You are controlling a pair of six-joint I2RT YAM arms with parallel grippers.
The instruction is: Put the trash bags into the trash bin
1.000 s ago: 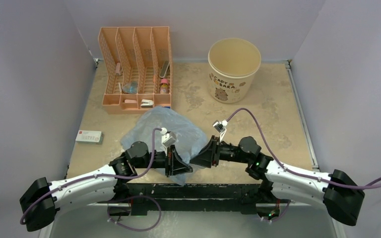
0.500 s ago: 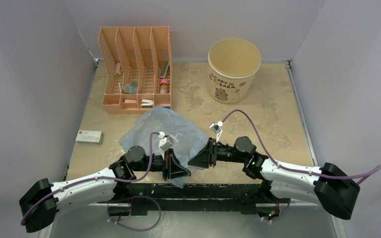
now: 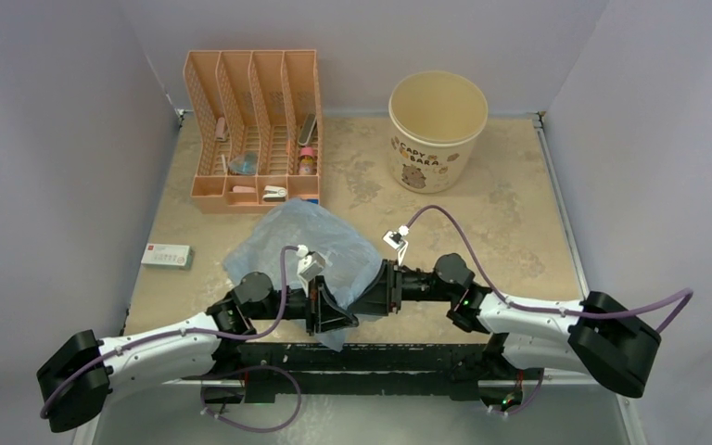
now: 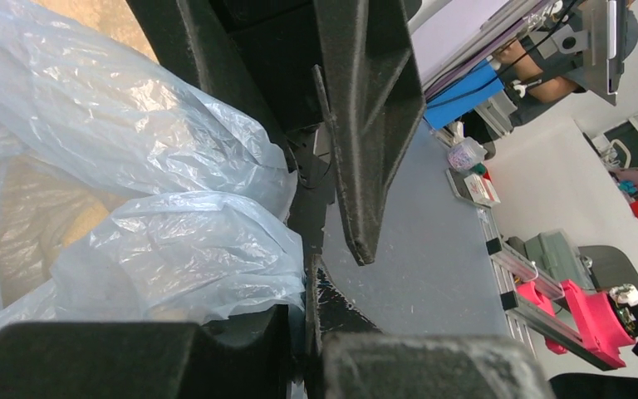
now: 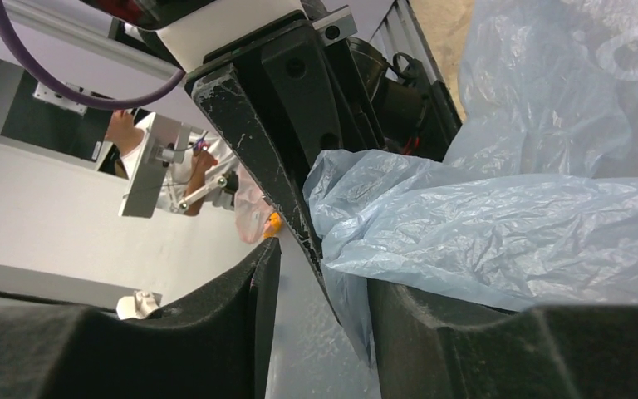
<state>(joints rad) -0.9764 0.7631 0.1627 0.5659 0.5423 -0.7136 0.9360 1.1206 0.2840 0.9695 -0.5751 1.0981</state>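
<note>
Right tool [image 3: 371, 298] slid left, seemingly onto trash bag [image 3: 306, 236].

The trash bag [image 3: 301, 241] is translucent light blue. The trash bin [image 3: 437, 139] is cream with brown lettering. The mesh organizer [image 3: 206, 120] is orange; the table [image 3: 519, 195] is mottled tan.

— Where do you have the trash bag [image 3: 308, 243]?

— I see it over the worktop [image 3: 519, 218], left of the middle, its near tip reaching the near edge. It's thin light-blue film, see-through, wrinkled and limp, hanging loosely from my left gripper.

— And the trash bin [image 3: 437, 130]?

— It's upright by the far edge, right of the middle, well apart from the bag. It's round and cream with smooth walls. I can see brown lettering and a small cartoon animal on the side facing me. Its mouth is open to the top.
</note>
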